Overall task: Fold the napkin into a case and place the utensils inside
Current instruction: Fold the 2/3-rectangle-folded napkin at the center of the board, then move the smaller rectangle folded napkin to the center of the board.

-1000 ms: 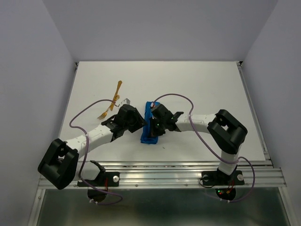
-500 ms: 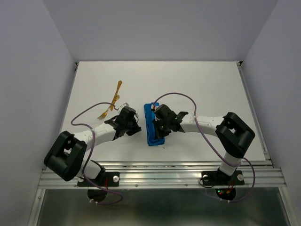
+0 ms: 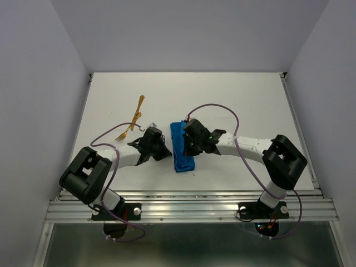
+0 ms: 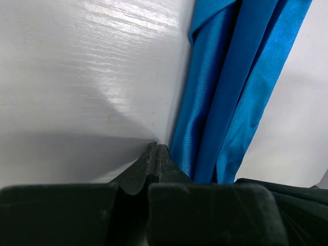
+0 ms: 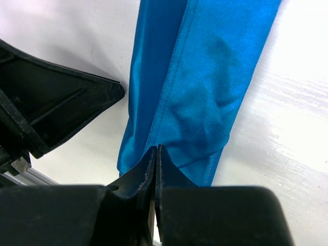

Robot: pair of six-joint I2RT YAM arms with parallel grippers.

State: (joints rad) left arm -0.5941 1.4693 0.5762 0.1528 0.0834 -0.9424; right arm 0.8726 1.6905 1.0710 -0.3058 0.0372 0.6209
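1. The folded napkin (image 3: 181,149) lies flat on the counter (image 3: 250,105).
2. The left end effector (image 4: 155,149) is closed and empty, with its tip just beside the napkin.
3. The right end effector (image 5: 155,149) is closed too, with its tip over the napkin.

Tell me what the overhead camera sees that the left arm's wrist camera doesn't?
Only the overhead view shows the golden utensils lying left of the folded napkin, and the right tool over the cloth. Only the left wrist view shows the left tool shut on nothing, tips beside the cloth's edge, and the layered folds close up. Both show the blue napkin on the white table.
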